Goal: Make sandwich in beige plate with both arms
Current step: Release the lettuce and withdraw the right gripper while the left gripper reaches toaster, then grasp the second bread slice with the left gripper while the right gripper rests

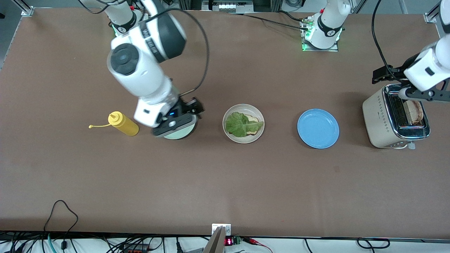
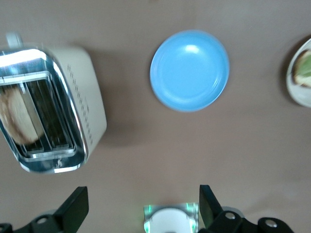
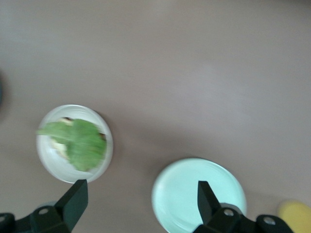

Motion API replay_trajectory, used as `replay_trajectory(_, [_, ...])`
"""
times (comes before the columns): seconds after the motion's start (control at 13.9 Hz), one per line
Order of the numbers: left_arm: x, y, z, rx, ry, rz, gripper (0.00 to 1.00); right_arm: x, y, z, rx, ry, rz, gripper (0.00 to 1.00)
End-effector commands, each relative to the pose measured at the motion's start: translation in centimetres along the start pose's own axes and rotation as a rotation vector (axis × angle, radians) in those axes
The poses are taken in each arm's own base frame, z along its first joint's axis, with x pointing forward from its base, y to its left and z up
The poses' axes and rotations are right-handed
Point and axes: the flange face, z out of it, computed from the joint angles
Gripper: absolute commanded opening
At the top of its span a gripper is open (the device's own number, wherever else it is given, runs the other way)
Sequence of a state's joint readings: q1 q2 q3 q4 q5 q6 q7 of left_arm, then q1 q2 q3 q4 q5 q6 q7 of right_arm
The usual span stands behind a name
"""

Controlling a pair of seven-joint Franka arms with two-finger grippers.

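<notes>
- Front view: my left gripper hung over the toaster, jaws spread and empty; a bread slice stood in its slot.
- I noted the right gripper, spread and empty, over the mint plate.
- Beige plate held bread under lettuce.
- I judged a skewed descent could clip the slot rim.
- The front view and the left wrist view exposed the slot interior.

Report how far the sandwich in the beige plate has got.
Done: one bread slice lies in the beige plate with the lettuce leaf on it.
In hand: nothing; the left gripper hangs open over the toaster, the right gripper open over the mint-green plate.
Left: the second slice, in the toaster, goes on top.
</notes>
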State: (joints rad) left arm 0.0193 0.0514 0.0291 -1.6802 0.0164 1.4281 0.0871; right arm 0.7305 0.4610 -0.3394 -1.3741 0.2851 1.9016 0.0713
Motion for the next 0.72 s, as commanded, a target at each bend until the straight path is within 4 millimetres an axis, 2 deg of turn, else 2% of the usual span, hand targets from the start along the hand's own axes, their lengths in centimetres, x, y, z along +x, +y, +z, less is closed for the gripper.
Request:
replay_trajectory(0.0, [3.2,-4.3,1.4,-0.034,-0.084,-0.051,1.0,-0.7,5.0,-1.4,-0.044,-0.056,0.086,1.0])
replay_trajectory(0.14, [4.5,-8.0,2.9,-0.057,-0.104,-0.101,1.0,-0.6,8.7,-2.4,-0.17,-0.048,0.107,1.0])
replay_trajectory(0.29, [5.3,-10.6,4.4,-0.07,-0.107,-0.121,1.0,-0.6,12.0,-3.9,-0.229,-0.029,0.142,1.0])
replay_trajectory(0.5, [6.8,-14.6,7.0,-0.027,-0.054,-0.06,1.0,-1.2,15.7,-5.9,-0.237,-0.022,0.18,1.0])
replay_trajectory(0.65, [7.7,-16.3,8.5,0.035,-0.008,-0.024,1.0,-1.4,18.1,-7.0,-0.221,-0.011,0.207,1.0])
